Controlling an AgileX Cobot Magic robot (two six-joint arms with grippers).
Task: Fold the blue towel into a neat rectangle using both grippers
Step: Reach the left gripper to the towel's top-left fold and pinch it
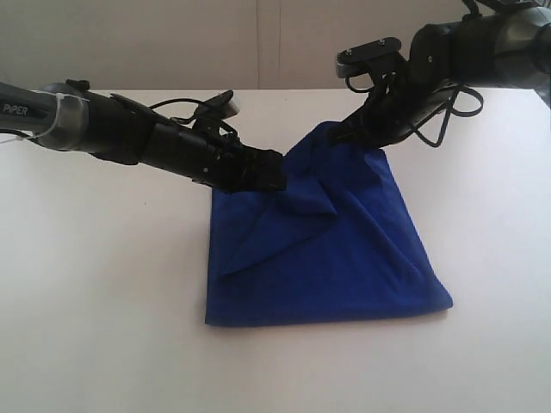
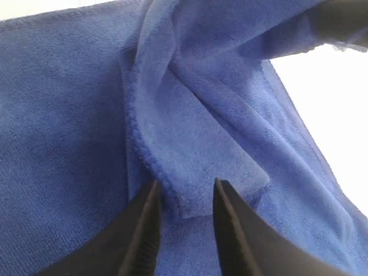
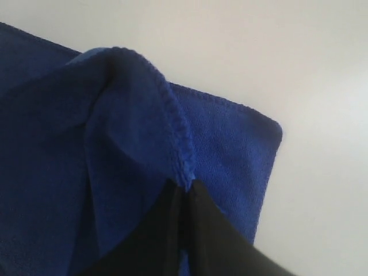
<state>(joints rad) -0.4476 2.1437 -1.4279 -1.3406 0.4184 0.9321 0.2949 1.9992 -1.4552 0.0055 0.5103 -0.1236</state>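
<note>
The blue towel [image 1: 344,258], a deep royal-blue soft microfibre cloth, is lying on the white desk [image 1: 103,284]. Its near edge is resting flat, while its upper layer is rising in a tent and a loose diagonal flap is sagging across the middle. The black fork-fingered left tool [image 2: 184,190] is standing with its fingers apart, and a hemmed towel corner [image 2: 201,172] is sitting between them without being pinched. The matching black right tool [image 3: 185,192] is clamping shut on the towel's stitched hem and holding the upper layer up off the desk.

Judging from this, the step in hand is folding the upper layer over toward the far edge, and it is going unevenly: one corner is lying loose partway across and the other is hanging high. Once the left tool has gripped its corner, the next move is calling for the right tool to carry its corner forward and down onto the far right corner. The left corner is needing a fresh grip or a smoothing pull, since the slanting flap is spoiling the rectangle.
</note>
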